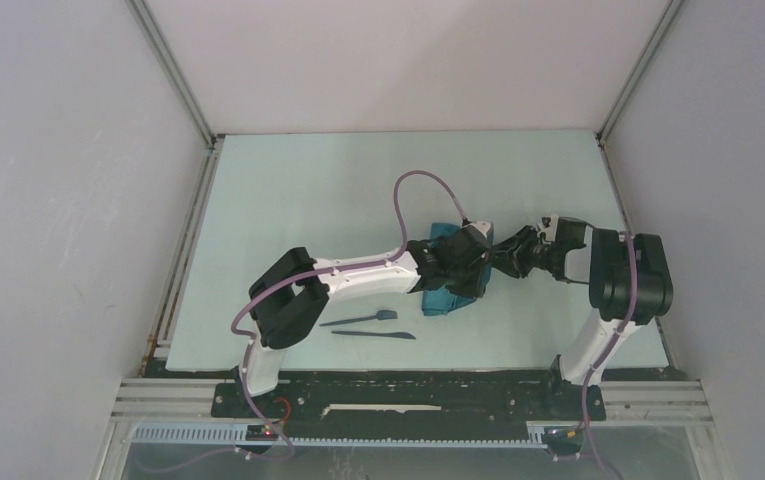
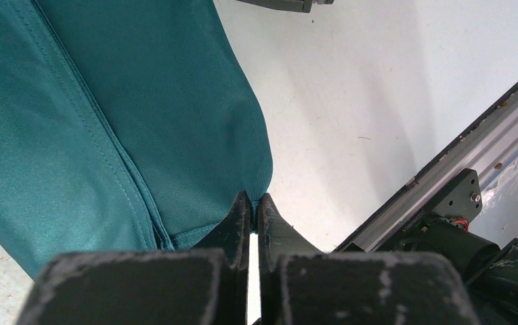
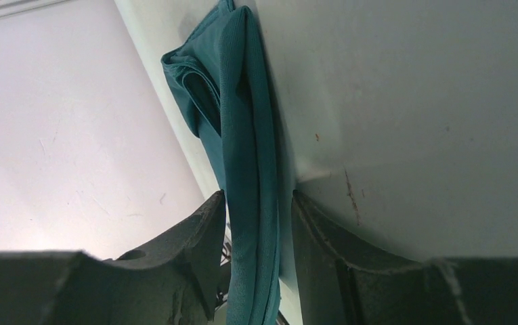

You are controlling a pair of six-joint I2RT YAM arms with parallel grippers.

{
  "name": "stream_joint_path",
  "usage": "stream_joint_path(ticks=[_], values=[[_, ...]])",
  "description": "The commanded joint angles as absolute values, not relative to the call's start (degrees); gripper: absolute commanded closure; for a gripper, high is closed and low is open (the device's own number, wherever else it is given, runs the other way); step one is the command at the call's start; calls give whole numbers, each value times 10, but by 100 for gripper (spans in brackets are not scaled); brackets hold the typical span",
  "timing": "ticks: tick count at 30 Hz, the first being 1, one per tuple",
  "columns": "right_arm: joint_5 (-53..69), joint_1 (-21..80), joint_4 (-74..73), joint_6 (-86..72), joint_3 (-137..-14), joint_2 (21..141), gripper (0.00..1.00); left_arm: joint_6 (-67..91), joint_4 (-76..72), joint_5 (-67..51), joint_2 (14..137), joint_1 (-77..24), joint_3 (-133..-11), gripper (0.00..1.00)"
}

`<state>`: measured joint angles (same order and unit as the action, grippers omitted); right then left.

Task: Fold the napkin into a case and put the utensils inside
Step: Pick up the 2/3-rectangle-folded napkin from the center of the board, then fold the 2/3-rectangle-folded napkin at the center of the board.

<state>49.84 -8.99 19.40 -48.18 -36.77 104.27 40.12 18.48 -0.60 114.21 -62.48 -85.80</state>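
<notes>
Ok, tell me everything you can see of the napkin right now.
The napkin is dark teal woven cloth with a stitched hem, folded into several layers on the pale table. The left gripper is pinched shut on one corner; the right gripper straddles a folded edge, jaws apart, not yet clamped.

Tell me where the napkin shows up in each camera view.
Top external: napkin just right of centre.
Left wrist: napkin fills the upper left.
Right wrist: napkin runs from top centre down to the bottom edge.
Shared landmark: the pale table beside it in every view.
</notes>
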Motion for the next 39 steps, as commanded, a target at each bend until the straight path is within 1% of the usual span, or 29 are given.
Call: stream_joint_path(ticks=[1,8,10,11,12,15,20,30,39], values=[[493,-86,225,-492,-376,1048,52,408,167,-16,1110,-622,-862,100],[496,-83,242,-497,-385,1061,61,410,164,-19,1109,-622,-859,100],[499,-83,246,-500,-385,1062,70,411,159,-21,1107,-622,-855,100],[498,-83,247,-500,-385,1060,76,413,155,-23,1106,-622,-852,100],[499,-82,247,-500,-385,1058,83,415,148,-25,1105,-621,-849,100],[497,-81,244,-498,-385,1042,100,429,118,-40,1104,-619,-825,100],[480,-69,209,-482,-394,1017,100,479,33,-71,1091,-611,-752,100],[399,-2,79,-422,-450,968,100,512,-97,-76,1048,-607,-636,100],[353,85,14,-412,-511,990,100,527,-137,-79,1016,-594,-570,100]])
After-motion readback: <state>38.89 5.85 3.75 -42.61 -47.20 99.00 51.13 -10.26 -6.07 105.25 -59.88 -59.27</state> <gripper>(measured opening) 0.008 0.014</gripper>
